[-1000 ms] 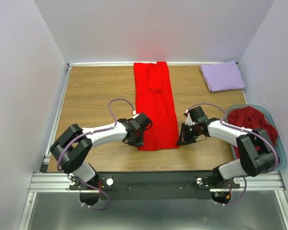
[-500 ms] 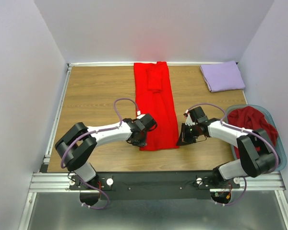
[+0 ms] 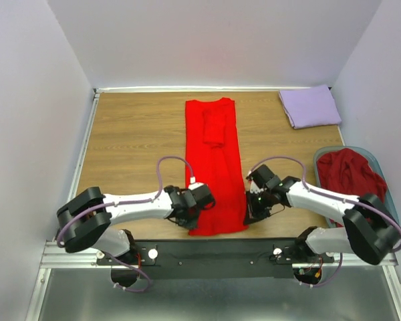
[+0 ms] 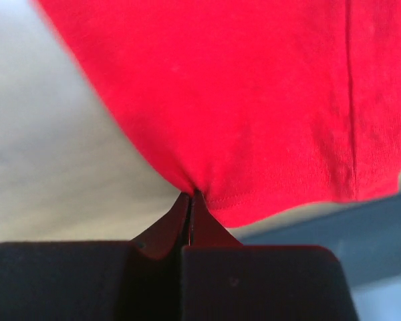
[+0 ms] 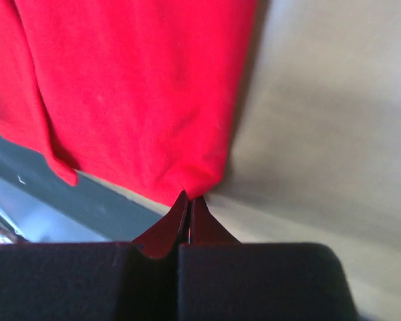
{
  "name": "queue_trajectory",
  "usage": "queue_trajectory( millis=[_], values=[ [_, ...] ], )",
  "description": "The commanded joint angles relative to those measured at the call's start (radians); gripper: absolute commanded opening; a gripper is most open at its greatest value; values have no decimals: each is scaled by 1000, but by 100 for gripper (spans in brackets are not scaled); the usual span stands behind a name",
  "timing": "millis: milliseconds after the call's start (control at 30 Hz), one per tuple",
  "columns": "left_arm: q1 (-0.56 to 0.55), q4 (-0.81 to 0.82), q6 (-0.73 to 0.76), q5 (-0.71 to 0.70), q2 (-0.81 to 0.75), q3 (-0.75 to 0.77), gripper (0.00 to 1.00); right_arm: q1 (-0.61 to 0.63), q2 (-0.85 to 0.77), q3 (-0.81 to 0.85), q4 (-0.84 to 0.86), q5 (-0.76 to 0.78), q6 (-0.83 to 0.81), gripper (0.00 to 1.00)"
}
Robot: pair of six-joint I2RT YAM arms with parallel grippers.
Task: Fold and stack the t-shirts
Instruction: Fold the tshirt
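red t-shirt (image 3: 217,160): folded into a long narrow strip down the middle of the table, its far end near the back wall and its near hem at the front edge.
left gripper (image 4: 190,198): jaws pressed together on the strip's near left corner.
right gripper (image 5: 189,198): jaws pinched together on the near right corner.
table (image 3: 134,134): wood grain; a wide stretch shows left of the strip, a narrower one to its right.
lavender t-shirt (image 3: 310,107): folded flat at the far right corner, well apart from the strip.
maroon t-shirts (image 3: 344,170): heaped in the teal basket (image 3: 378,164) at the right edge.
walls (image 3: 214,40): pale, closing the table on the left, back and right.
metal rail (image 3: 214,253): runs along the front and carries both arm bases.
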Motion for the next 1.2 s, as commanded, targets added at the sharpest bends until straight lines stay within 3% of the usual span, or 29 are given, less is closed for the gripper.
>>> queue_trajectory(
  millis=[0, 167, 367, 533, 800, 1167],
  values=[
    [-124, -112, -155, 133, -88, -56, 0, 165, -133, -47, -167, 52, 175, 1],
    [-162, -95, -200, 154, -216, -63, 0, 179, -270, 20, -250, 122, 217, 0],
    [77, -19, -35, 93, -250, -2, 0, 162, -47, 245, -315, 339, 87, 1],
    [316, 148, 154, 41, -170, 38, 0, 43, 140, 454, -296, 452, -50, 0],
    [472, 254, 310, 24, 34, 165, 0, -95, 294, 667, -230, 451, -182, 1],
    [566, 276, 370, 4, 118, 265, 0, -155, 456, 828, -186, 400, -245, 1]
  ],
)
